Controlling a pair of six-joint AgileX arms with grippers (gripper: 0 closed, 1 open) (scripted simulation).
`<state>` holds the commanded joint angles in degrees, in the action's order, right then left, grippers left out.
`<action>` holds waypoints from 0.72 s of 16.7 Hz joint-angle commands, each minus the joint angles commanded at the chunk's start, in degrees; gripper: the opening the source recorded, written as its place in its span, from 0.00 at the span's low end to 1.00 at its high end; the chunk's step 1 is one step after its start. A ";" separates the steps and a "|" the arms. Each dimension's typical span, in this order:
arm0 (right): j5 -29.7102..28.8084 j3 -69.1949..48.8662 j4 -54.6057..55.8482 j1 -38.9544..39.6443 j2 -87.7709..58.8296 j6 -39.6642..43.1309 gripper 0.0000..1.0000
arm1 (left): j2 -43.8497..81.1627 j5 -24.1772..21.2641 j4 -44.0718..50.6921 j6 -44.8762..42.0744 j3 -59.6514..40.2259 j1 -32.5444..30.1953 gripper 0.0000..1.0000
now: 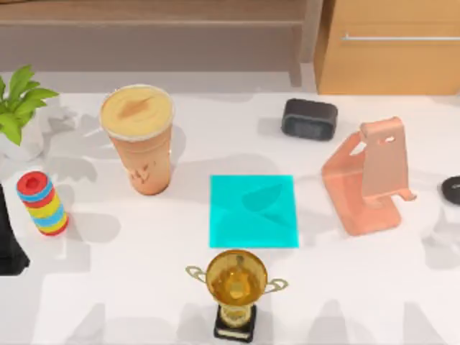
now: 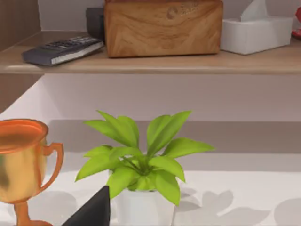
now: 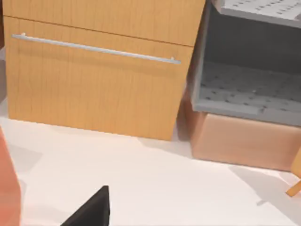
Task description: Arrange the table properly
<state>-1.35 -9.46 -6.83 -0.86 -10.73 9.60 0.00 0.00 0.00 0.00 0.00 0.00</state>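
Spreading across nearly the whole top view, the table (image 1: 129,287) is a white, faintly mottled surface carrying everything else. Behind its far right corner stands a wooden cabinet (image 1: 388,65) with a metal handle, and a wooden shelf (image 2: 155,63) runs behind its far left, holding a wooden box (image 2: 162,26), a tissue box (image 2: 256,33) and a remote (image 2: 63,49).

On the right half of the table a salmon phone stand (image 1: 366,180) sits upright. Left of centre is a tall cup (image 1: 140,144) of tan drink. A flat cyan mat (image 1: 253,212) lies between them at the middle, bare. Just beside the mat's near edge stands a gold trophy (image 1: 236,287) on a black base. A potted plant (image 1: 18,108) occupies the far left corner, with a stack of coloured rings (image 1: 43,205) nearer along the left side. A small black box (image 1: 309,118) rests behind the phone stand.

The left arm (image 1: 8,241) is at the table's left edge, near the ring stack; its left gripper (image 2: 94,211) touches nothing I can see, and whether it is released or clenched cannot be told. The right arm (image 1: 451,190) is at the right edge, beside the phone stand; the right gripper (image 3: 94,209) hangs over bare table, its state likewise impossible to tell.
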 joint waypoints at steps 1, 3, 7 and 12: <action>-0.38 -2.91 -2.10 -0.25 -3.39 2.91 1.00 | 0.00 0.00 0.00 0.00 0.00 0.00 1.00; -1.13 -9.58 -6.93 -0.78 -11.28 9.63 1.00 | 0.00 0.00 0.00 0.00 0.00 0.00 1.00; -2.23 -25.44 -18.46 -1.65 -30.56 25.71 1.00 | 0.00 0.00 0.00 0.00 0.00 0.00 1.00; -2.31 -47.25 -34.42 -2.08 -57.97 46.88 1.00 | 0.00 0.00 0.00 0.00 0.00 0.00 1.00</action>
<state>-3.66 -56.71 -41.25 -2.94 -68.70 56.49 0.00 0.00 0.00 0.00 0.00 0.00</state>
